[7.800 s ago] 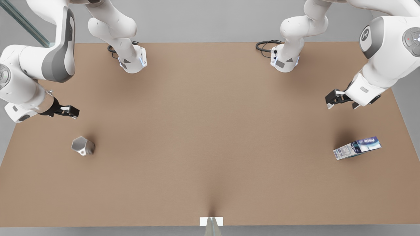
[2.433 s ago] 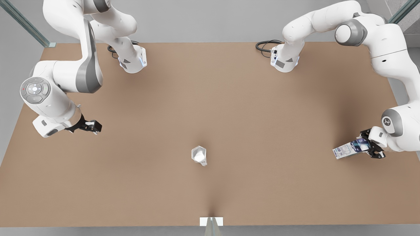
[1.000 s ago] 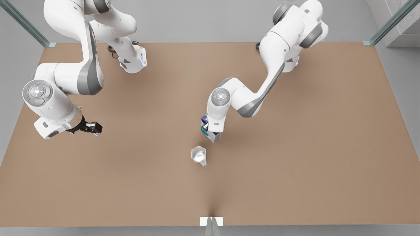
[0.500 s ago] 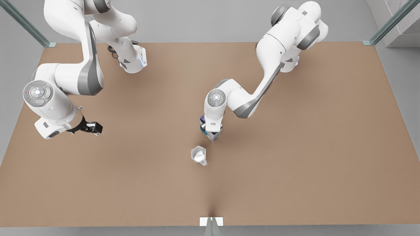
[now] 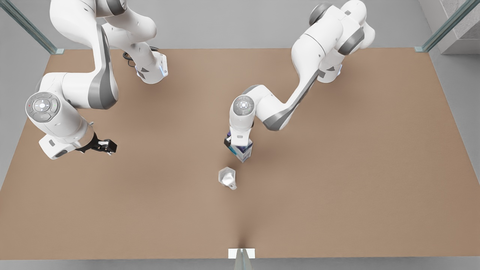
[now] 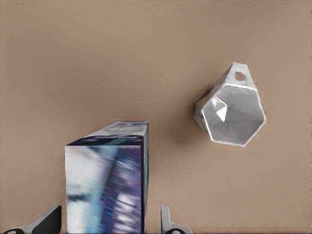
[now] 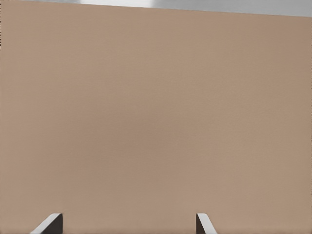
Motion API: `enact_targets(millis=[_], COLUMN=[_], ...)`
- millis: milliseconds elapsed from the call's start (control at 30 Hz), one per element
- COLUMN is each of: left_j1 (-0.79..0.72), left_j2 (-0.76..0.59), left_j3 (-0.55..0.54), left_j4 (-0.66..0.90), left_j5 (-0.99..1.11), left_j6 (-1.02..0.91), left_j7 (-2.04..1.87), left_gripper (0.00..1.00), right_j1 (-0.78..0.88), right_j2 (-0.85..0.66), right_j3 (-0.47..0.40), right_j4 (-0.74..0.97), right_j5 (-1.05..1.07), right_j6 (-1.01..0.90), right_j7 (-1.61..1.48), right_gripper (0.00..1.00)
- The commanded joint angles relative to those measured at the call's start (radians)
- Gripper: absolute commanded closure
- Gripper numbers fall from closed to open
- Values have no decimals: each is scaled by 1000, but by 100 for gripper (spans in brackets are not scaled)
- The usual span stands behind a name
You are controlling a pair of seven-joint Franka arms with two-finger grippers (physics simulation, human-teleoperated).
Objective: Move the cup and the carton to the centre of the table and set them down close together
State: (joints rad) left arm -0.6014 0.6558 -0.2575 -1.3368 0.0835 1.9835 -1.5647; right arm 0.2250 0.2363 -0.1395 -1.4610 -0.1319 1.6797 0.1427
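The carton [image 5: 240,150] is seen standing upright near the centre of the tan surface [image 5: 337,168], directly beneath the left hand [image 5: 237,147], which is lowered over it from above. In the left wrist view the carton [image 6: 107,178] is framed between the two fingertips [image 6: 168,222], one on each side; a sliver of gap is seen beside one finger, so whether the carton is grasped or freed cannot be told. The faceted metal cup [image 5: 227,177] stands upright just beyond the left hand, near the carton but not touching it, with bare surface between them. In the left wrist view the cup [image 6: 231,111] is seen from above, its pale inside showing.

The right hand [image 5: 103,145] is held well apart from both things, at the front view's left, waiting above the surface. In the right wrist view its fingertips [image 7: 202,223] are spread wide with nothing between them.
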Motion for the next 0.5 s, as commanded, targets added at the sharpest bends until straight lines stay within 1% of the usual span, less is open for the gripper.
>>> enact_targets(millis=[0,33,100,167,200,233,267,333,367,400,467], left_j1=[-1,-6,-4,15,94,199,311,523,611,628,647], left_j2=[-1,-2,-13,-41,-94,-142,-163,-176,-176,-206,-378], left_j3=[-2,-2,-5,3,1,6,20,32,31,32,35], left_j4=[1,13,61,172,185,185,183,182,180,177,113], left_j5=[-4,-4,-7,-11,-31,-79,-71,-27,-2,-4,-13], left_j6=[-3,-15,-101,-316,-394,-528,-626,-681,-675,-669,-666], left_j7=[0,-2,-9,8,115,435,772,1300,1439,1442,1443], left_gripper=[0,0,0,0,0,0,0,0,0,0,0], right_j1=[0,-1,-1,0,0,-1,-1,-1,-1,-1,-1], right_j2=[0,0,0,0,0,0,0,0,-2,-2,-2], right_j3=[0,0,0,0,0,0,0,0,0,0,0], right_j4=[1,1,1,1,1,1,1,-1,1,1,1], right_j5=[0,0,0,0,0,0,0,0,0,-2,0], right_j6=[0,0,0,0,0,0,0,-2,-2,-2,-2], right_j7=[0,0,0,0,2,0,0,0,0,0,0], right_gripper=[0,0,0,0,0,0,0,0,0,0,0])
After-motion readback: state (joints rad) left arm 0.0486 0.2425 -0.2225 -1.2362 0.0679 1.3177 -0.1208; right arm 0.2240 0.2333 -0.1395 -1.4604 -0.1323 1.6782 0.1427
